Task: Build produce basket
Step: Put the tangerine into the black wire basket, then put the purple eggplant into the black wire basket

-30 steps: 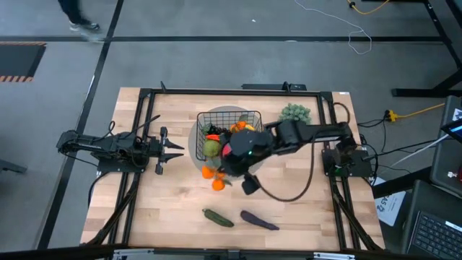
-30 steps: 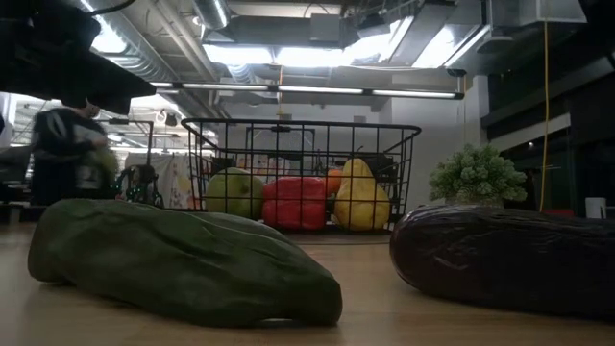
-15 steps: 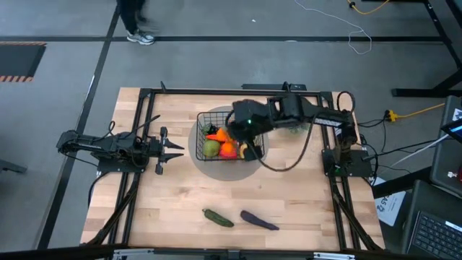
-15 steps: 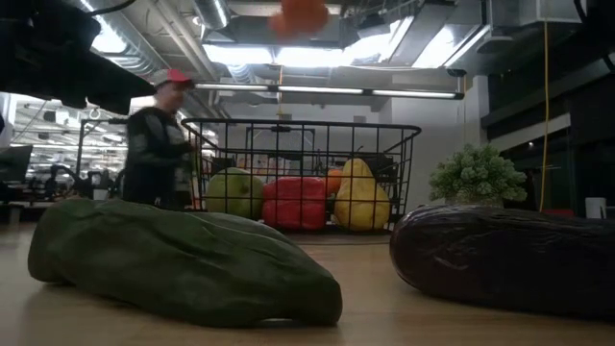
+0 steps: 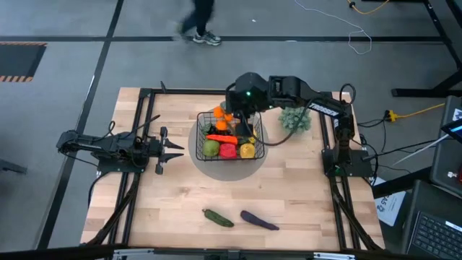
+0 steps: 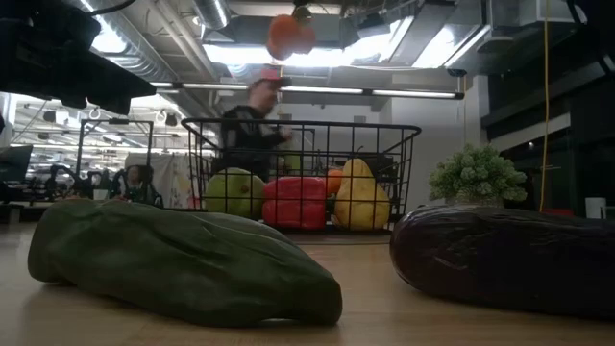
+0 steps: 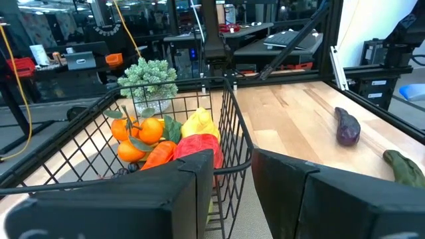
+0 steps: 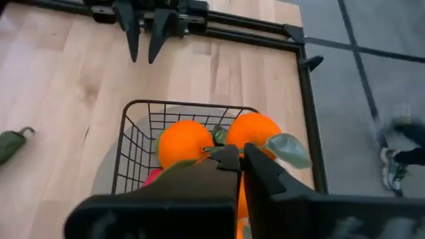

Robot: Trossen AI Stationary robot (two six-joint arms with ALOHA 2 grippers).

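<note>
Right gripper (image 8: 240, 154) is clamping the tangerines (image 8: 216, 141) by their stem above the basket (image 5: 254, 137)'s twelve o'clock edge; releasing here risks them bouncing outside; left gripper (image 5: 160, 149) is idling part-open at nine o'clock

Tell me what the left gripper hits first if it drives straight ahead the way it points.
Probably the basket: the left gripper points at its near wire wall across bare table, with the produce just behind the wire.

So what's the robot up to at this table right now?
It's filling a black wire basket with toy produce. The right gripper, shut on a bunch of tangerines, holds them above the basket's far end. The left gripper waits beside the basket. A cucumber and an eggplant lie on the table's near side.
</note>
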